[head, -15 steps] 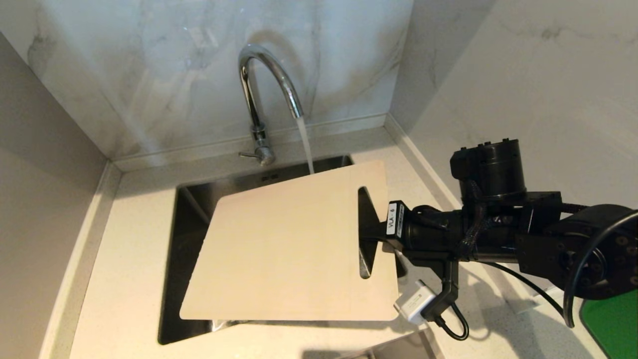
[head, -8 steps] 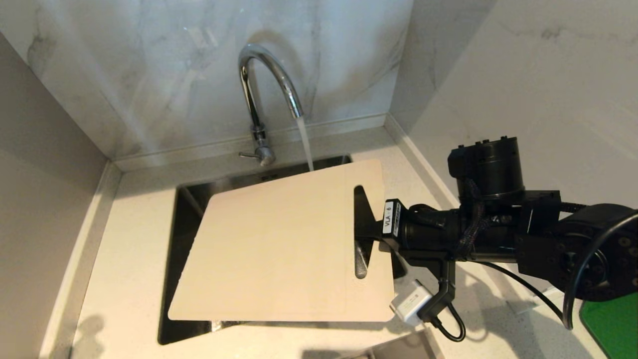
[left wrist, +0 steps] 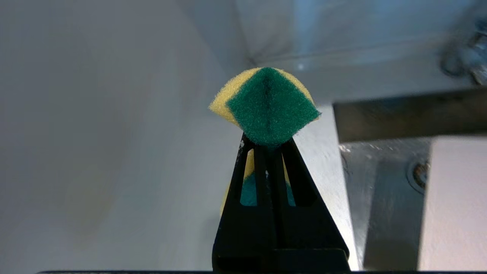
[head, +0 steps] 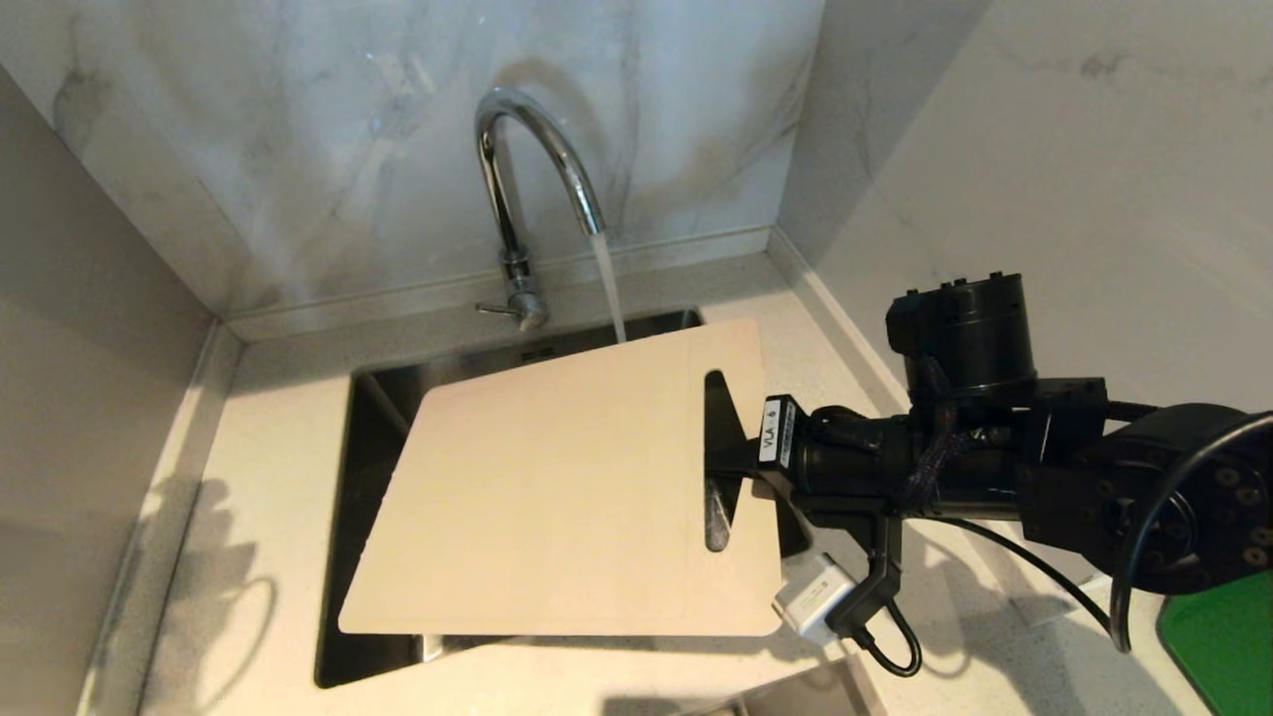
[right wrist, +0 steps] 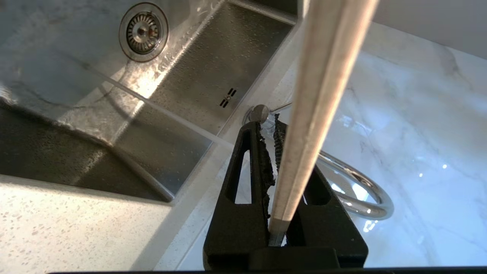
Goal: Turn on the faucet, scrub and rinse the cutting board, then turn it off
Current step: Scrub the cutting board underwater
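The right gripper [head: 731, 465], its wrist tag reading "VLA", clamps the pale beige rectangular cutting board [head: 557, 497] at its slotted end over the steel sink [head: 368, 418]. The chrome gooseneck faucet [head: 527, 179], at twelve o'clock, runs. The left gripper [left wrist: 268, 152] pinches a yellow-green sponge [left wrist: 266, 104].

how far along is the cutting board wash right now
Done: the faucet is on, water running into the sink. In hand: the right end effector grips the cutting board over the sink, and the left end effector holds a green and yellow sponge, not on the board. Left: scrubbing, rinsing, shutting off the faucet.
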Robot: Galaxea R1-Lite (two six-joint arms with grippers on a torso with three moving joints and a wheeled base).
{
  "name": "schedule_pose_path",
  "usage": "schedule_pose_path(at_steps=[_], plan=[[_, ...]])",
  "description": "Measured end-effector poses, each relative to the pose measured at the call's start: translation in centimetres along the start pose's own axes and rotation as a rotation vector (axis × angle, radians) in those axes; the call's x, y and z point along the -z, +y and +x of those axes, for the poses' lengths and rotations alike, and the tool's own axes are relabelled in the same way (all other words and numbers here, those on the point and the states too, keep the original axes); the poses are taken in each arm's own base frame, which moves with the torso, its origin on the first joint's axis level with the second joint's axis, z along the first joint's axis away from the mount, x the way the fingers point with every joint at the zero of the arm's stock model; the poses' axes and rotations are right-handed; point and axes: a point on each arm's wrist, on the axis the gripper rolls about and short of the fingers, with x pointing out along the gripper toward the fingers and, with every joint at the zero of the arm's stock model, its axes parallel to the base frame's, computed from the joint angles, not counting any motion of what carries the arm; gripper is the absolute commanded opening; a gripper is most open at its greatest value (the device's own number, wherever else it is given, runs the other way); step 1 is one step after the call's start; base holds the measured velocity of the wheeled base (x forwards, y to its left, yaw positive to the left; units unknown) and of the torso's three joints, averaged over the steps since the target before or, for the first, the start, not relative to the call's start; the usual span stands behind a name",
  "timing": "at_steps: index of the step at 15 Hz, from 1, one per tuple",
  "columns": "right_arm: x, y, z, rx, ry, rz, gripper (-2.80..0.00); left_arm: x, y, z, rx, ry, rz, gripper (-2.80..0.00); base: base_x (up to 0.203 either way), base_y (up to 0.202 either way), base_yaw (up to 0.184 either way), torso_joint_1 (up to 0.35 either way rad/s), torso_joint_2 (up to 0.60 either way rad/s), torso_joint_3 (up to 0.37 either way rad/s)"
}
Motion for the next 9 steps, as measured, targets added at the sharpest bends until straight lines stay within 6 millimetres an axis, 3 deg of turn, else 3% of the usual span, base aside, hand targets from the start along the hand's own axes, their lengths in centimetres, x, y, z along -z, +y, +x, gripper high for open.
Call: schedule_pose_path(at_steps=[4,9], plan=[[0.1,0.1,0.3,-0.002,-0.002,0.002,-2.80,-2.0,-0.4,4.7,0.049,0.024,0.001,-2.80,0.000,0.000,0.000,0.000,0.00,0.000],[0.6,-0.1,0.8,0.005,0.002,-0.004,-2.80,-1.1,-4.1,9.2,0.199,0.147,-0.031,-2.80,0.000,0.000,0.000,0.000,0.00,0.000]])
